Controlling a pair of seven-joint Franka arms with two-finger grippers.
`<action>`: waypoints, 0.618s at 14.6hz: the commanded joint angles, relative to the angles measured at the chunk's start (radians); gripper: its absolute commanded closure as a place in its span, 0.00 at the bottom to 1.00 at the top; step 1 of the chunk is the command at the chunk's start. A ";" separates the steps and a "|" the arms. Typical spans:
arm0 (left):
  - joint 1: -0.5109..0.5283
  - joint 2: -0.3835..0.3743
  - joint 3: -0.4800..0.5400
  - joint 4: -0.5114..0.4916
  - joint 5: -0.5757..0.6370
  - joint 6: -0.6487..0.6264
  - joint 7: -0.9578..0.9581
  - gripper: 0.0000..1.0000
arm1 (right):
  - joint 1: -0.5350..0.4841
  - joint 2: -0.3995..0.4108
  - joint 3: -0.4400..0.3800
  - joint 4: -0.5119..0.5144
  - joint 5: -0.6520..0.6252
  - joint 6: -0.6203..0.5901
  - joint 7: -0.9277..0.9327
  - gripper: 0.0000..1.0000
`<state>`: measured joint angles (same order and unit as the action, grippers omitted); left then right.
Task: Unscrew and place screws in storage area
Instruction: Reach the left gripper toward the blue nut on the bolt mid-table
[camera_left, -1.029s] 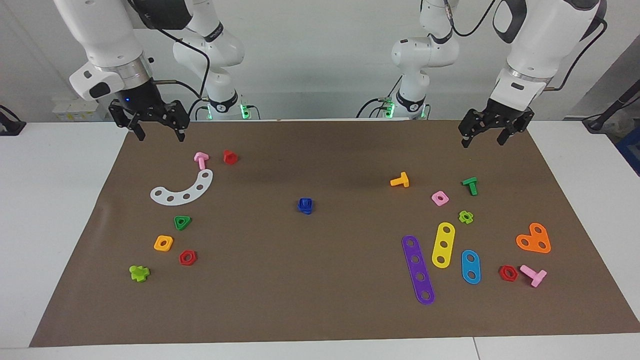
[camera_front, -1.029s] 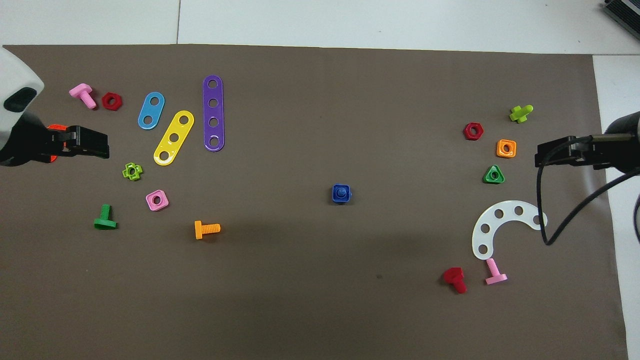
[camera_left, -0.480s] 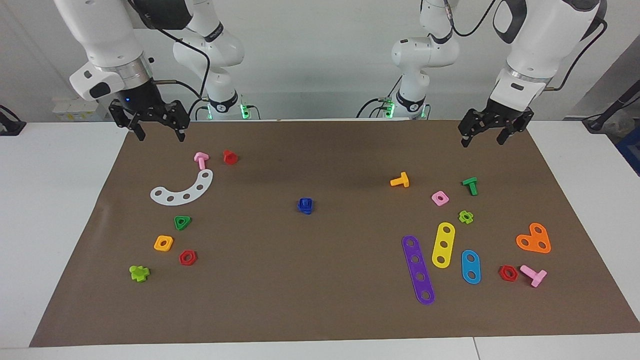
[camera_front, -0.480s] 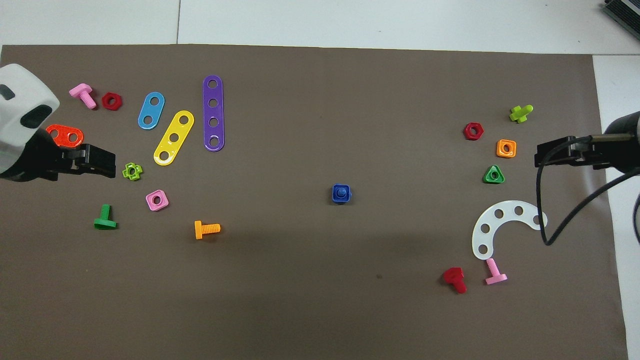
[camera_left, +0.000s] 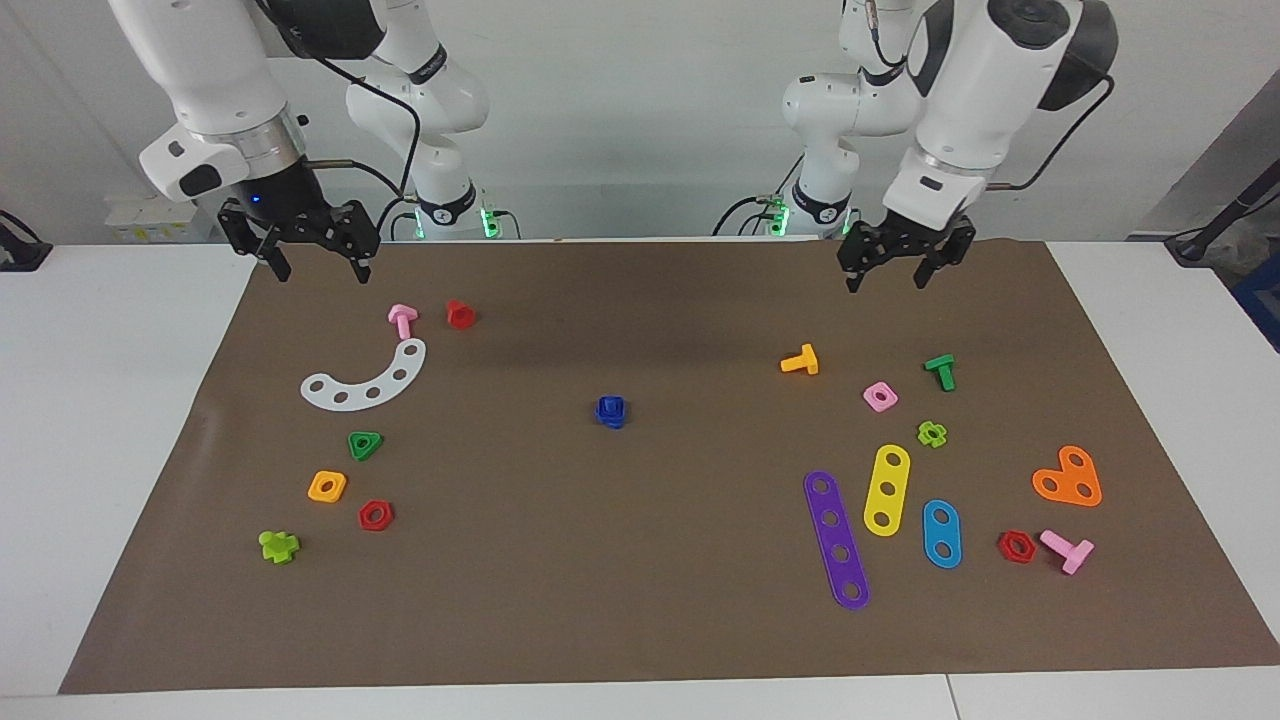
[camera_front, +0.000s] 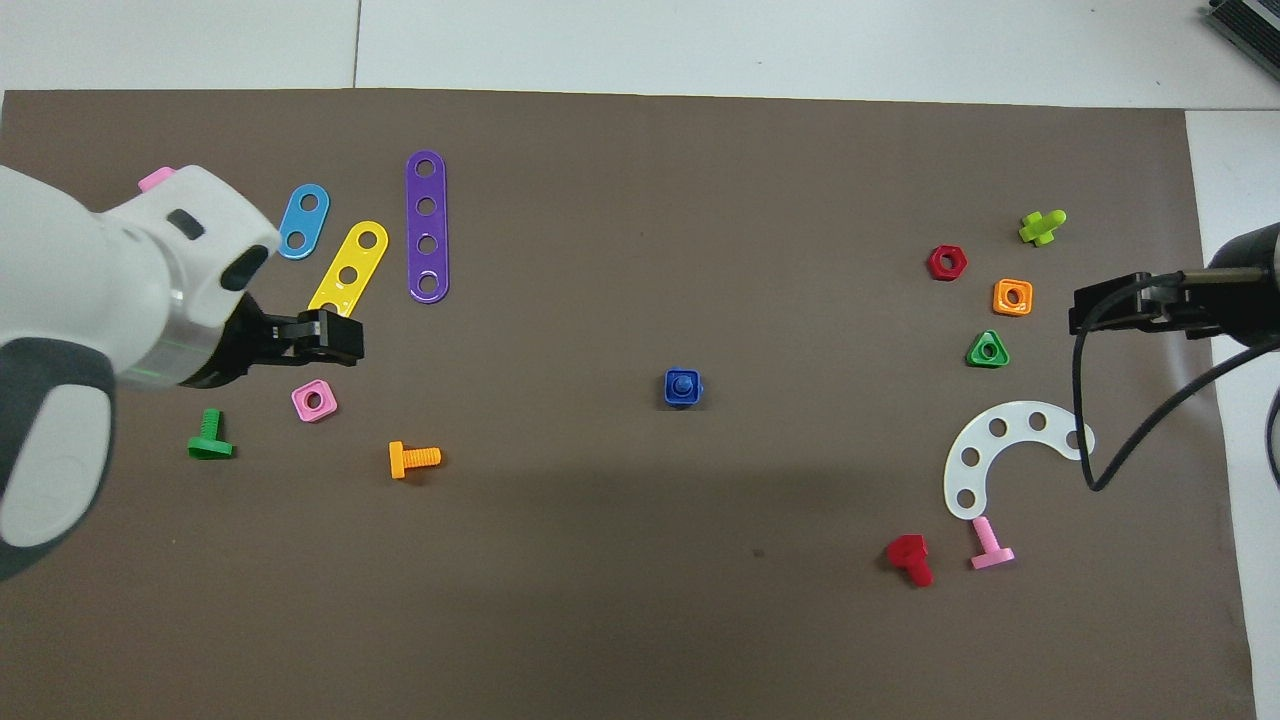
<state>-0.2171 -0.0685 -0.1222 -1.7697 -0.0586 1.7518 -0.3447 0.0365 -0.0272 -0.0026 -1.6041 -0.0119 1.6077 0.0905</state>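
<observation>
The blue screw (camera_left: 611, 411) stands in its blue nut at mid-mat (camera_left: 640, 600), well apart from both claws. Left gripper (camera_left: 888, 274), fingers spread and empty, hangs over the mat's left side; right gripper (camera_left: 318, 266) likewise over its right, waiting. Overhead, the left arm hides the orange plate (camera_left: 1068, 477) seen in the facing view
</observation>
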 joint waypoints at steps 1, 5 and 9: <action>-0.077 -0.002 0.015 -0.039 -0.056 0.090 -0.040 0.02 | -0.004 0.001 0.001 0.001 0.003 -0.014 -0.023 0.00; -0.229 0.131 0.016 -0.007 -0.053 0.257 -0.147 0.00 | -0.004 0.000 0.003 0.001 0.003 -0.014 -0.023 0.00; -0.304 0.239 0.016 0.033 -0.053 0.411 -0.194 0.00 | -0.004 0.000 0.003 0.001 0.003 -0.014 -0.023 0.00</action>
<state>-0.4906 0.1290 -0.1245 -1.7752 -0.0995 2.1218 -0.5274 0.0365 -0.0272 -0.0026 -1.6043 -0.0119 1.6077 0.0905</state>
